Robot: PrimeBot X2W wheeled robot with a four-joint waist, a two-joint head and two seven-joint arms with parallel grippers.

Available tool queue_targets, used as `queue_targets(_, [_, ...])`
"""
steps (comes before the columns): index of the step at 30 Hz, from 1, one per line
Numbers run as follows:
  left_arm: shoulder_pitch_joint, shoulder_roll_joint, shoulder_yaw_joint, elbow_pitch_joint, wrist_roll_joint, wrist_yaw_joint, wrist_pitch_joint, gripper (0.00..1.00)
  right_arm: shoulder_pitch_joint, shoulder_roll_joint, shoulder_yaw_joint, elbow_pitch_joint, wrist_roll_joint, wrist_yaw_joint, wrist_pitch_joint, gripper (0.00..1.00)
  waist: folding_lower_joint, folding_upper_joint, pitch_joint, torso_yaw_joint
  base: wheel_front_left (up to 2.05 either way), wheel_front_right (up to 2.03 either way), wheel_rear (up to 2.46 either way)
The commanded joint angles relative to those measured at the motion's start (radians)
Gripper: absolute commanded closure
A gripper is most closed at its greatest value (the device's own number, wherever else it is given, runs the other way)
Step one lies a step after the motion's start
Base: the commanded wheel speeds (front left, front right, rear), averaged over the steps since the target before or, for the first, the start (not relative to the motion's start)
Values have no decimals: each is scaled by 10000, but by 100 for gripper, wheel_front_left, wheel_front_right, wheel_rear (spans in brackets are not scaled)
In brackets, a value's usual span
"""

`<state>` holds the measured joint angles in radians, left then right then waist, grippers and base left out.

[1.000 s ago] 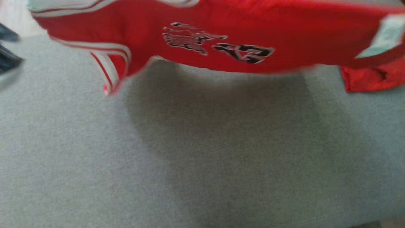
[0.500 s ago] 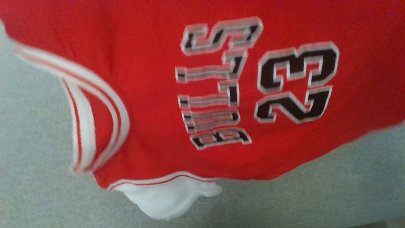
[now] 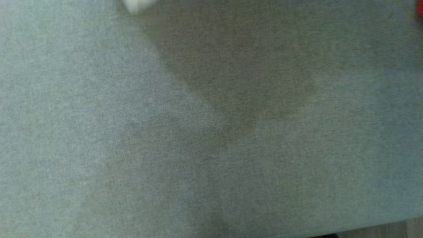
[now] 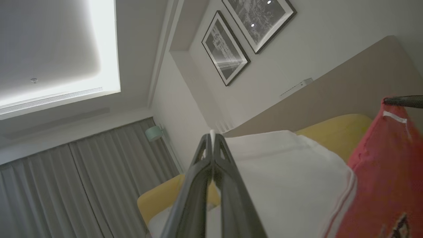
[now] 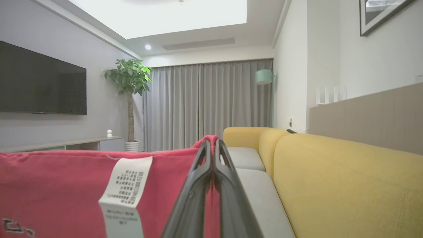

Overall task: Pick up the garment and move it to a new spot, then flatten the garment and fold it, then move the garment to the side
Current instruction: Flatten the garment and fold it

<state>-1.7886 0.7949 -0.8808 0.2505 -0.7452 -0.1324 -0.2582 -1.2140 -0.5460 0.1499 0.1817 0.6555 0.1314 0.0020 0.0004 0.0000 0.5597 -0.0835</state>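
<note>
Red basketball jersey (image 5: 59, 185) of thin knit with white trim, hanging stretched between both grippers over the grey fabric seat (image 3: 99, 132) of a yellow sofa (image 5: 330, 172).

Left gripper (image 4: 211, 138) has its fingers pressed together on a sliver of white edge. Right gripper (image 5: 213, 143) pinches the red hem just beside the white care label (image 5: 125, 185). In the head view a white scrap shows at the far edge and a red one at the far right corner, with a broad shadow on the seat. The cloth looks light, limp and probably slick, so it should sag between the pinches. The thicker trim bands and the corners likely offer the surest hold.
</note>
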Motion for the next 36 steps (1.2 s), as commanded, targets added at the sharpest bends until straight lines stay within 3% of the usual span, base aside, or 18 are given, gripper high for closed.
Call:
queue_targets(1, [-178,396,183,-345,-222,19,-22,100,13,-59,65,-83,-78,-7,-80,100,-4,0,217,90,0,0,0])
queue_targets(7, [1639,1335,620,-2051,-840,18,-32,100,816,-103,772,427,-89,-7,-534,100,-4,0,433,165,0,0,0])
queue_targets(11, [3995,1867,1135,-3227,-702,18,-34,100,2030,-218,1011,574,-88,-7,-958,100,-4,0,318,281,0,0,0])
queue_targets(15, [6928,2052,1738,-3976,-235,74,-34,100,3645,-280,1041,592,-47,-7,-1419,100,-4,0,-58,350,0,0,0])
queue_targets(18, [9272,1960,2123,-4384,162,334,-34,100,5000,-283,871,560,-93,-7,-1848,100,-4,0,-441,363,0,0,0])
queue_targets(23, [12921,1210,2963,-4688,467,601,-35,100,7485,-180,520,327,-251,-7,-2281,100,-4,0,-1101,366,0,0,0])
queue_targets(29, [16340,-51,4085,-4677,493,288,-35,100,10321,168,57,-464,-349,-7,-2486,100,-4,0,-1777,277,0,0,0])
queue_targets(36, [18331,-513,4391,-5088,86,35,-35,100,12060,164,-232,-1132,-184,-7,-2516,100,-4,0,-1917,167,0,0,0])
